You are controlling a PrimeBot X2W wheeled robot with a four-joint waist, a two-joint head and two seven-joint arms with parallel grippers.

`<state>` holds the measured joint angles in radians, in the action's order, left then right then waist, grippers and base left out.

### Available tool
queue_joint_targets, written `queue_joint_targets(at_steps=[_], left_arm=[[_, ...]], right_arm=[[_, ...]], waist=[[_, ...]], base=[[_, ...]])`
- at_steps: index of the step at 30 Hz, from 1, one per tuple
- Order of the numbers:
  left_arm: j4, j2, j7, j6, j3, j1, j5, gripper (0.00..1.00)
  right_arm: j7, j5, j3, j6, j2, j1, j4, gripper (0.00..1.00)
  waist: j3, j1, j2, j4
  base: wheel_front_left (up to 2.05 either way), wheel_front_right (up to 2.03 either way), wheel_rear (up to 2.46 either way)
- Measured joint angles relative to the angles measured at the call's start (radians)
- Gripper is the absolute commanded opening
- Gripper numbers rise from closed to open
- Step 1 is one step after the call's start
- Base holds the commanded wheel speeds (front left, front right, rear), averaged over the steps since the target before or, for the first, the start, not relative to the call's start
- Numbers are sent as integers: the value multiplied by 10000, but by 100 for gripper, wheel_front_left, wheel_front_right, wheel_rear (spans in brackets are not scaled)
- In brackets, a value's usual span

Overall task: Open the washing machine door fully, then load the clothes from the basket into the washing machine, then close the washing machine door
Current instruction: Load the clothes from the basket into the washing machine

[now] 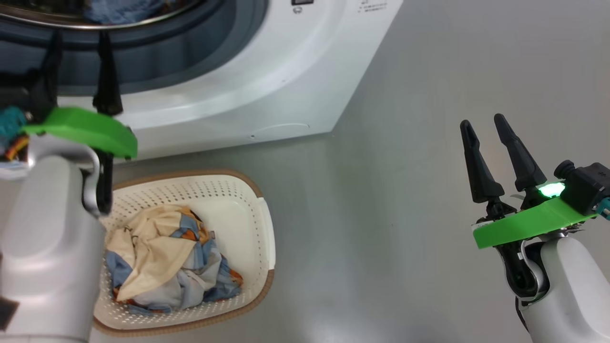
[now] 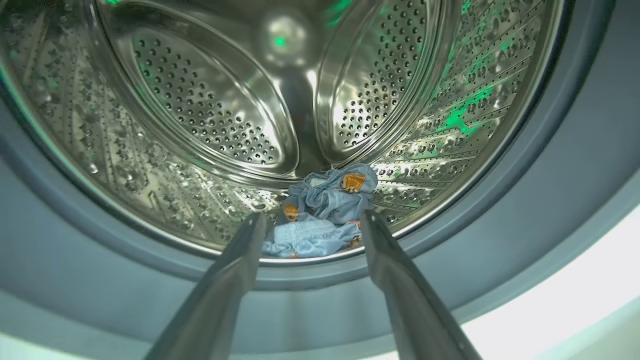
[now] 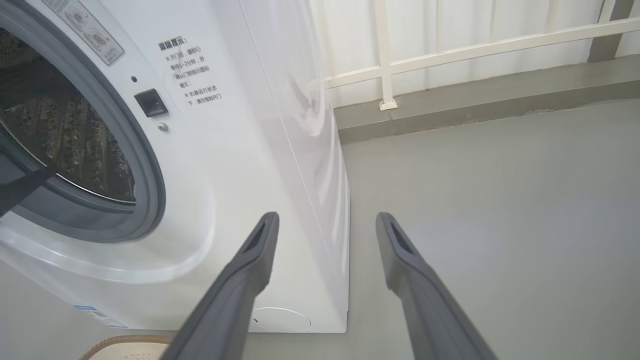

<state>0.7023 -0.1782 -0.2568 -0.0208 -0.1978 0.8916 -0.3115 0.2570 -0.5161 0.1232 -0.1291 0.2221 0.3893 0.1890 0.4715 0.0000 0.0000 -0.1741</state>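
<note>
Left gripper point(image 2: 312, 216) at drum point(image 2: 200, 100) mouth, jaws spread, empty; blue garment point(image 2: 327, 197) lies on drum floor. More clothes point(image 1: 162, 257) heaped in basket point(image 1: 248, 224) before washing machine point(image 1: 267, 71). Right gripper point(image 1: 482, 121) spread, empty. Best: withdraw clear of gasket point(image 2: 75, 260), pinch heap deep.

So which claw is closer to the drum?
Left. The left claw is open at the mouth of the drum, pointing inside; the right claw is open over the floor, off to the right of the machine.

Bright, even light over the grey floor point(image 1: 405, 214), shadows soft; green glints scatter across the shiny drum point(image 2: 200, 115); wide-angle edges bow; the washing machine point(image 2: 575, 300) front blows out white, lower right.
</note>
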Motion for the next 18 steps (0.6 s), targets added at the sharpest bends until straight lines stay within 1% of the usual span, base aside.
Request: queue_joint_targets(at_steps=[5,6,12,18], left_arm=[[-746,79,0,0,134,-1002,0,100],[-1062,125,0,4,215,-1436,-2,100],[-2036,167,0,90,493,-2801,0,100],[-2861,190,0,178,688,-3751,0,100]], right_arm=[[0,0,0,0,111,-35,42,100],[0,0,2,0,173,-151,58,100],[0,0,8,0,236,-453,151,100],[0,0,-2,0,301,-594,167,100]], waist=[[-377,0,0,227],[-535,0,0,309],[-982,0,0,517],[-1307,0,0,663]], base=[[0,0,0],[0,0,0],[0,0,0],[0,0,0]])
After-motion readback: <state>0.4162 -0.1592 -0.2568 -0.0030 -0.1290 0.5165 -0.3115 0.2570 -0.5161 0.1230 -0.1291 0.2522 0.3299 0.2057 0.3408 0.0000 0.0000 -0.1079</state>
